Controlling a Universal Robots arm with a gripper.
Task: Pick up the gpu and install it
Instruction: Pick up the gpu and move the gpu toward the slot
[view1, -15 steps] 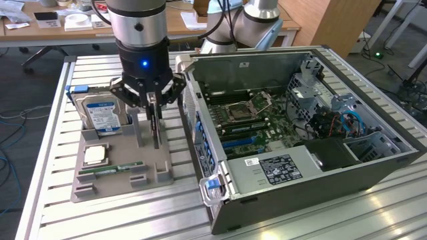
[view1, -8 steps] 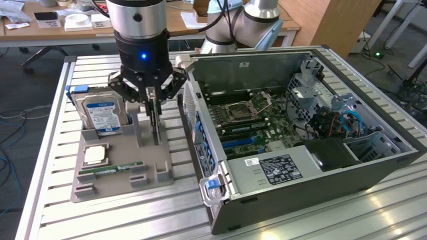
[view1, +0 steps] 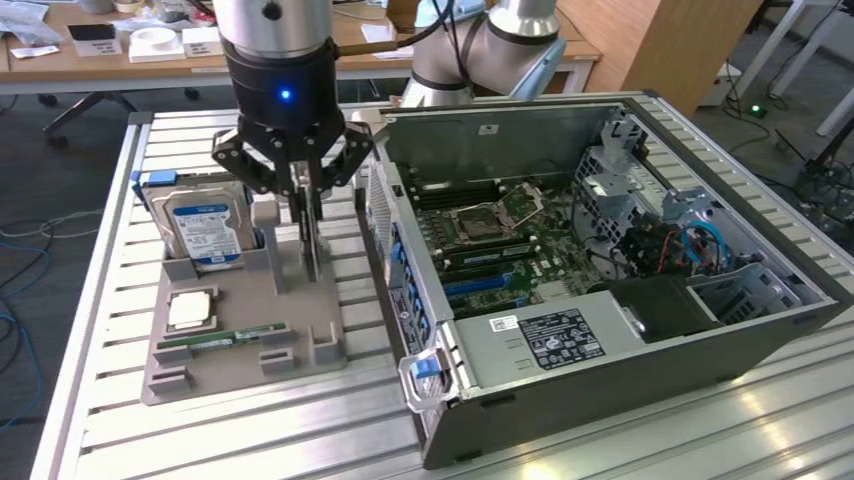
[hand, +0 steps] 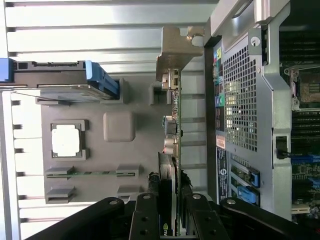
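The gpu (view1: 312, 240) hangs on edge above the grey parts holder (view1: 227, 365), a thin dark card seen edge-on in the wrist view (hand: 172, 125) with its metal bracket at the far end. My gripper (view1: 307, 195) holds it by its top edge, with a finger on each side. The wrist view has the black fingers (hand: 146, 215) pressed against the card's two faces, so the gripper (hand: 172, 220) is shut on it. The card's lower edge is clear of the holder (hand: 135, 160).
The open computer case (view1: 601, 250) lies right beside the holder, motherboard (view1: 494, 240) facing up with blue slots (view1: 474, 288). Its perforated rear panel (hand: 245, 100) stands close to the card. The holder carries a silver hard drive (view1: 207, 230), a processor chip (view1: 191, 310) and a green memory stick (view1: 220, 340).
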